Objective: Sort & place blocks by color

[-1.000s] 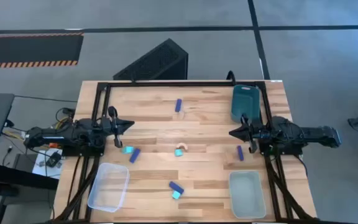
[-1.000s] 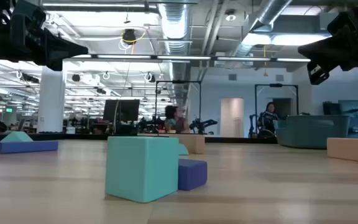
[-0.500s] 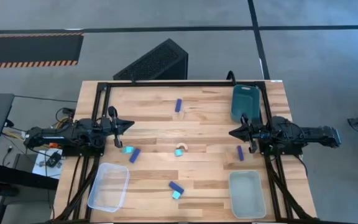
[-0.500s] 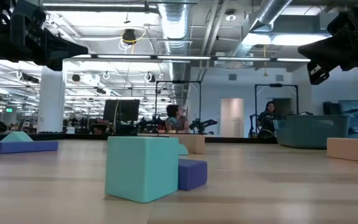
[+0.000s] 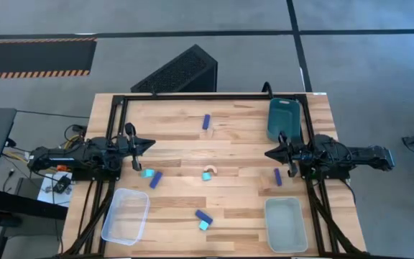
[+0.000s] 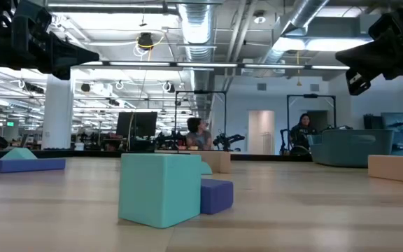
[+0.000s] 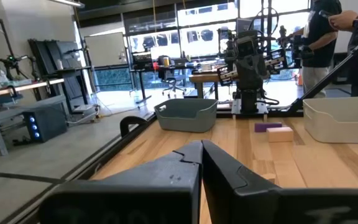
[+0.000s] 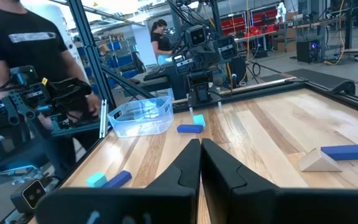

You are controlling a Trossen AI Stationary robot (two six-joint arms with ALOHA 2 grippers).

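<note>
Looking down from the high view, the left gripper [image 5: 152, 143] hovers clenched and empty at the left side of the table [image 5: 243, 137], and the right gripper [image 5: 267, 153] hovers at the right side, pinched together with nothing in it. The blocks lie scattered between them: a blue bar [image 5: 206, 121] at the far middle, a teal cube [image 5: 148, 173] touching another blue bar [image 5: 156, 180] left of centre, a tan arch [image 5: 209, 173] in the middle, a blue bar [image 5: 277, 177] near the right gripper. A blue bar [image 5: 204, 216] with a teal cube [image 5: 204, 226] lies at the near middle. A clear bin [image 5: 126, 215] stands near left, a pale teal bin [image 5: 285, 224] near right, a dark teal bin [image 5: 283, 118] far right.

In the low view, a big teal cube [image 6: 159, 189] touches a purple block [image 6: 216, 195].

In the left wrist view, the left fingers [image 7: 185, 163] meet, tips together.

In the right wrist view, the right fingers [image 8: 189, 160] are pressed close, holding nothing.
</note>
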